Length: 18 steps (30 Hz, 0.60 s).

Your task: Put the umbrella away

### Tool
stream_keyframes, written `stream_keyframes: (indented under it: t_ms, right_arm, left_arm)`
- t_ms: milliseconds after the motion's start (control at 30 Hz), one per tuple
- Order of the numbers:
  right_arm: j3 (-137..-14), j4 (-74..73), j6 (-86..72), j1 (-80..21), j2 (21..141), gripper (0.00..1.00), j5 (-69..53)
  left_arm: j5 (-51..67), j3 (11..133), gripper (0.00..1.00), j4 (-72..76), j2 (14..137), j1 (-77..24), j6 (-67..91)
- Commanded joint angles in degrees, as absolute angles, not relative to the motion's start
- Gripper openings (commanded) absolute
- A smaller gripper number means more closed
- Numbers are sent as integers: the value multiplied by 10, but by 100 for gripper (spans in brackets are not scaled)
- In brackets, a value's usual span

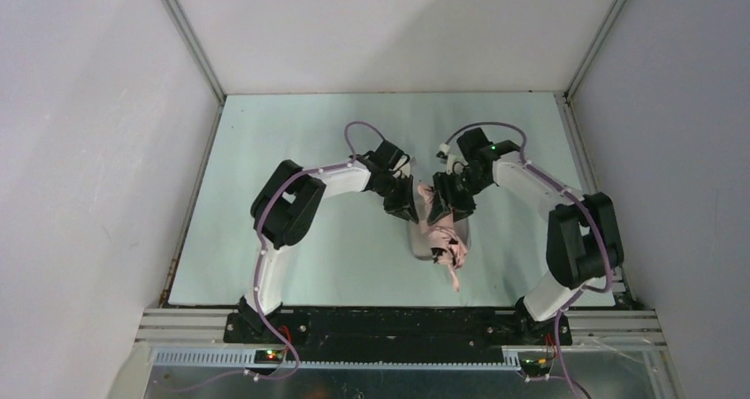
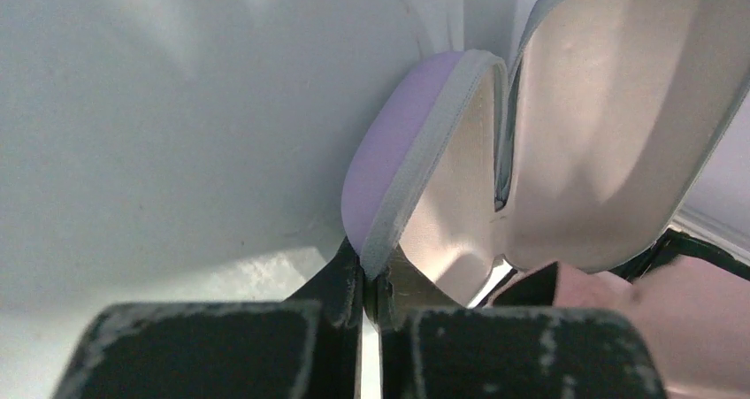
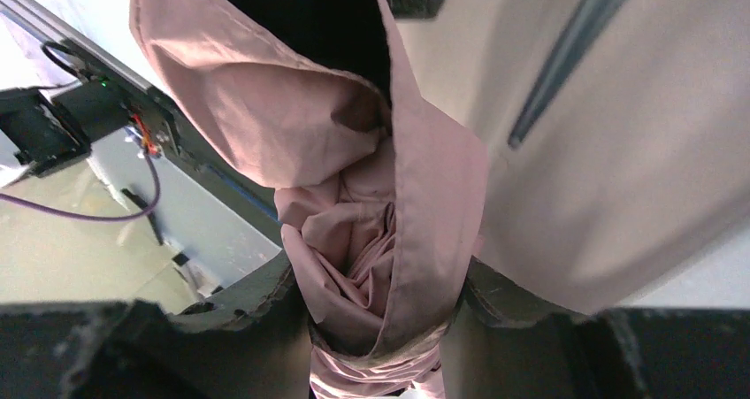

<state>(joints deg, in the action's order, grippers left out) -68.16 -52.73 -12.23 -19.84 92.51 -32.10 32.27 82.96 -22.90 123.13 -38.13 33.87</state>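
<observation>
Your left gripper (image 2: 371, 280) was pressed together on the grey-trimmed rim of the smooth pale lilac oblong hard case (image 2: 394, 151). The case stood open like a clamshell just ahead of its fingers, cream lining showing. Your right gripper (image 3: 380, 306) was pinching the pale pink thin-fabric umbrella with the black underside (image 3: 354, 195), jaws partway apart around the bunched canopy, the bundle running forward from between the fingers. From above, the umbrella sat over the open case, between the two grippers, with one loose pink end trailing away from both. Judgement: light, soft, floppy cloth over slim stiff ribs, likely to slip in the grip and bulge out of the case, and the ribs would probably bend if squeezed hard. The best hold looked like the gathered middle, where ribs back the cloth, or the handle, which couldn't be made out in these views. No brand, label or writing was readable anywhere.
</observation>
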Motion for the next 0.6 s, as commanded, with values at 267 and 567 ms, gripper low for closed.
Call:
stream_keyframes:
  t_ms: [267, 567]
  right_arm:
    - [-711, -462, -267, -261, 1045, 4, -319]
    - [-760, -525, -289, -253, 1075, 97, -300]
  left_arm:
    - [328, 774, 9, -163, 1185, -383, 345]
    - [336, 785, 23, -184, 1178, -379, 331]
